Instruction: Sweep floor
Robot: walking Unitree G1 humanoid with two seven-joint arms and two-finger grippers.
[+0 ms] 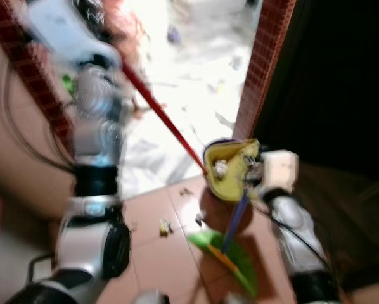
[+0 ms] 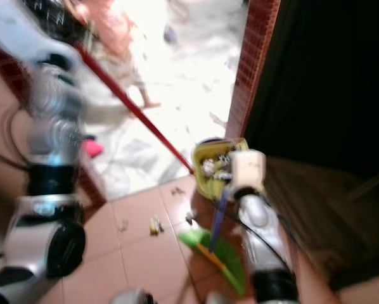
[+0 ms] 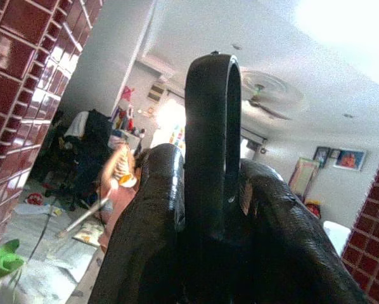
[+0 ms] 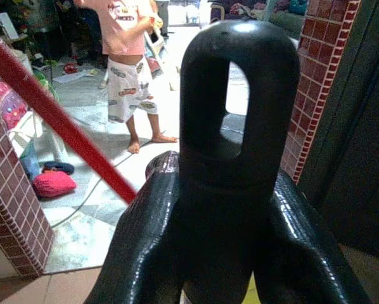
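The right gripper (image 1: 243, 171) sits at the yellow dustpan (image 1: 231, 166), which hangs tilted above the tiled floor (image 1: 154, 253) near the brick doorpost (image 1: 260, 66); blur hides the fingertips, so whether they are clamped on the pan cannot be told. In the right wrist view the two black fingers (image 4: 231, 158) stand together and fill the foreground. A blue handle (image 1: 235, 218) runs down from the right gripper towards a green brush head (image 1: 231, 256) lying on the tiles.

The left gripper (image 3: 211, 190) is raised high at the robot's left. A long red stick (image 1: 161, 114), most likely the dustpan's handle, slants from that arm down to the dustpan's edge. The left fingers appear pressed together in the left wrist view, but no stick shows between them, so the hold cannot be confirmed.

Small scraps of litter (image 1: 165, 227) lie on the tiles just beside the pan. A person (image 4: 135, 63) stands barefoot in the bright room beyond the doorway.

The stick looks stiff, light and smooth, so it would likely slip or swing if held near one end; a grip nearer the middle should steady it. The dustpan appears thin, light plastic, best held by its handle and kept level so the collected bits stay in.
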